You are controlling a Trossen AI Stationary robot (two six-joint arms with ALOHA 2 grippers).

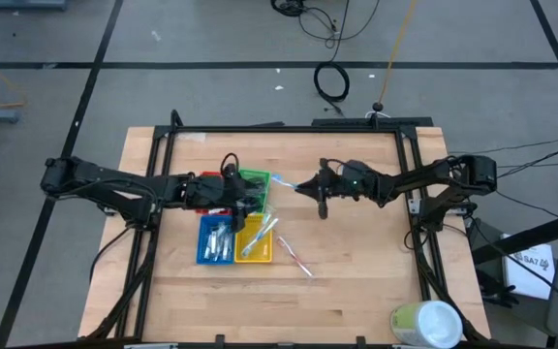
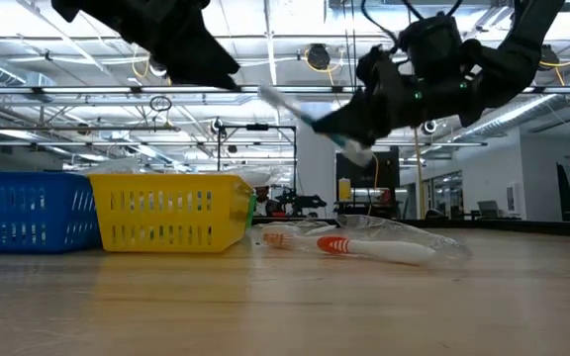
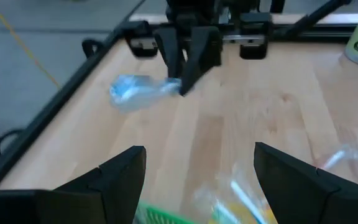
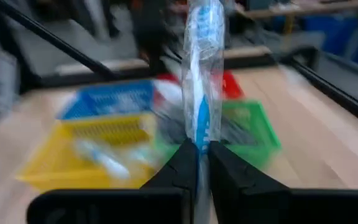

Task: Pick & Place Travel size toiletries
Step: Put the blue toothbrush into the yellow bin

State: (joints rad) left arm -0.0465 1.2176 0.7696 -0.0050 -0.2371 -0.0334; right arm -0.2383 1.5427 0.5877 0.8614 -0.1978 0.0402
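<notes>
No fully legible text, label, brand or number is found in any view. Dark print is seen on a white sheet [image 1: 533,263] at the right edge of the floor in the high view, but it can be read only in part, roughly "SAT". Faint marks are seen on the pale cylinder [image 1: 424,324] at the table corner, unreadable. No lettering is made out on the wrapped toothbrush [image 4: 201,74] or on the trays [image 1: 235,237].
</notes>
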